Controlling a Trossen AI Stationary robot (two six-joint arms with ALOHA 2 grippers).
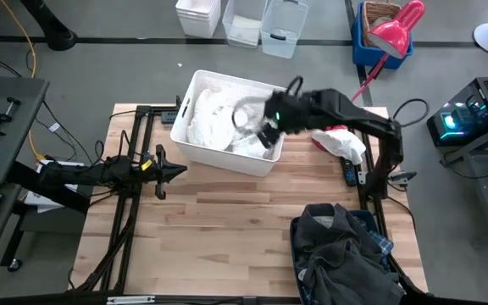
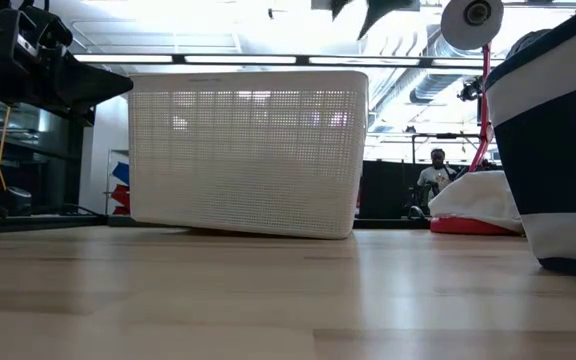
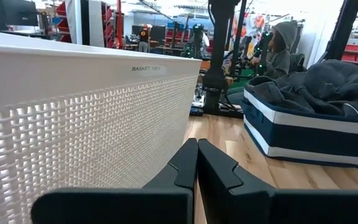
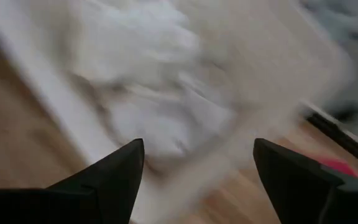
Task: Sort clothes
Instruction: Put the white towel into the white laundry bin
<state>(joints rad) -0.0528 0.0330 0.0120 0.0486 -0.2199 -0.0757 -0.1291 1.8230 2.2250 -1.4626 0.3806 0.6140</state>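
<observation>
White and cream clothes (image 1: 219,119) lie heaped in the white plastic basket (image 1: 195,151) at the table's far middle. They also show blurred in the right wrist view (image 4: 166,93). My right gripper (image 1: 268,134) hovers over the basket's right end, open and empty (image 4: 197,146). Charcoal grey clothes (image 1: 337,250) fill the navy bin (image 1: 296,227) at the near right. A white-and-red garment (image 1: 339,140) lies on the table right of the basket. My left gripper (image 1: 180,170) waits shut near the basket's near left side (image 3: 197,143).
The basket (image 2: 248,150) and the navy bin (image 2: 558,150) stand up from the table, with bare wood (image 1: 219,229) between them and toward the near edge. Black frame rails (image 1: 130,212) run along the table's left. People show in the room beyond.
</observation>
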